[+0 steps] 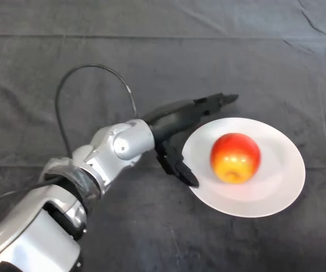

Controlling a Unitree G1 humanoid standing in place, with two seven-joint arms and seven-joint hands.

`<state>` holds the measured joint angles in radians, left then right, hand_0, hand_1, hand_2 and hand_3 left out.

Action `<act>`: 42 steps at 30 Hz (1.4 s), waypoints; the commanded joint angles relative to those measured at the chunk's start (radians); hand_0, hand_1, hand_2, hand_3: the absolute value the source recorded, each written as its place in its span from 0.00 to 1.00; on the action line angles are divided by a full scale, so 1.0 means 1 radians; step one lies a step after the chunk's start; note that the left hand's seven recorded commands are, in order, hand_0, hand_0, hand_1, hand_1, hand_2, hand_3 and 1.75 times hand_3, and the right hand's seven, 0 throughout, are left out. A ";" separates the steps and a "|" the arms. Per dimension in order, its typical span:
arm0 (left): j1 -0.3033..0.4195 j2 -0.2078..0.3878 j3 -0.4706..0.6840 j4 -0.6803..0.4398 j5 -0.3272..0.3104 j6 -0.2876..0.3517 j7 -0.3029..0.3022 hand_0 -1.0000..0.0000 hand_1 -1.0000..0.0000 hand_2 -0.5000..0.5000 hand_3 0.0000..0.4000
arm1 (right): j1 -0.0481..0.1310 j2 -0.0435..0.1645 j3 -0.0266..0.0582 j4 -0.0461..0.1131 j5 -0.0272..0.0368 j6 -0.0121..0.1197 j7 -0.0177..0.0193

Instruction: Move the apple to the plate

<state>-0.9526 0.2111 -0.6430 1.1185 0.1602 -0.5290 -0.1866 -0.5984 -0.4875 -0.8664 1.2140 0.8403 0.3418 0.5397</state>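
Silver-grey left arm (67, 187) fills the lower left, nearest the camera, and reaches up and right toward the middle of the table. Its forearm joint sits just left of the plate's edge.

Left hand (171, 122): black, spread open, holding nothing. Fingers (211, 102) run out nearly straight to the upper right, passing just beyond the plate's upper-left rim, their tip over the cloth. Thumb (180, 168) points down and right, its tip at the plate's left rim, overlapping or touching the edge; cannot tell which. Clear gap between thumb and fingers, and the plate's left side shows through it.

Apple (235, 157): red on top, shading to yellow-orange lower down, dimple facing the camera. It rests on the plate, roughly at the centre, slightly to the left. Apart from the hand; a band of bare white plate lies between it and both thumb and fingers.

White plate (282, 181): round, shallow, flat on the table, right of centre in the view. Only the apple lies on it.

Dark cloth (236, 56): grey-black, covers the whole table, with faint creases running across the far side and down the right edge.
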 commanded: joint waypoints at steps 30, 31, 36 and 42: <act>0.225 0.252 0.280 0.064 -0.125 -0.111 -0.010 1.00 1.00 0.50 0.00 | -0.001 -0.017 -0.0150 -0.001 0.0001 -0.002 -0.0032; 0.233 0.257 0.291 0.066 -0.132 -0.110 -0.010 1.00 1.00 0.50 0.00 | -0.001 -0.017 -0.0150 -0.001 0.0001 -0.002 -0.0032; 0.272 0.288 0.357 0.077 -0.178 -0.103 -0.014 1.00 1.00 0.50 0.00 | -0.001 -0.016 -0.0149 -0.001 0.0001 -0.002 -0.0034; 0.313 0.312 0.449 0.087 -0.248 -0.091 -0.014 1.00 1.00 0.50 0.00 | -0.001 -0.016 -0.0148 -0.002 0.0000 -0.002 -0.0037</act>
<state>-0.6712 0.4579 -0.2060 1.1716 -0.0741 -0.6231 -0.1956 -0.5985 -0.4875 -0.8665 1.2140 0.8403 0.3418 0.5397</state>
